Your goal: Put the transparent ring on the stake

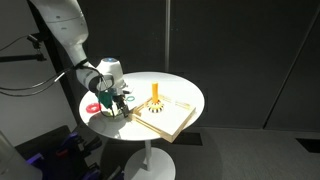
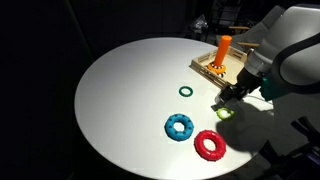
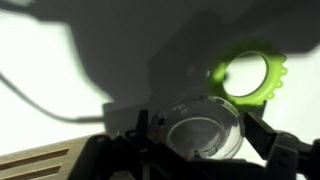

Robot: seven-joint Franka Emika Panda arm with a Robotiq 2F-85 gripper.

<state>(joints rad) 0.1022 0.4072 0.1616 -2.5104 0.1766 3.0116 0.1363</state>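
The transparent ring (image 3: 203, 128) is a see-through disc-like ring sitting between my gripper's (image 3: 198, 142) two dark fingers in the wrist view, and the fingers touch its edges. In both exterior views the gripper (image 1: 117, 104) (image 2: 229, 99) is low over the white round table (image 2: 120, 90), beside the board. The orange stake (image 1: 156, 93) (image 2: 225, 49) stands upright on the pale wooden board (image 1: 168, 118) (image 2: 208, 68), apart from the gripper. The ring itself is too small and clear to make out in the exterior views.
A bright green toothed ring (image 3: 248, 75) (image 2: 224, 112) lies on the table right by the gripper. A blue ring (image 2: 180, 127), a red ring (image 2: 209, 145) (image 1: 92, 108) and a small dark green ring (image 2: 185, 91) lie on the table. The board's edge (image 3: 40, 165) shows in the wrist view.
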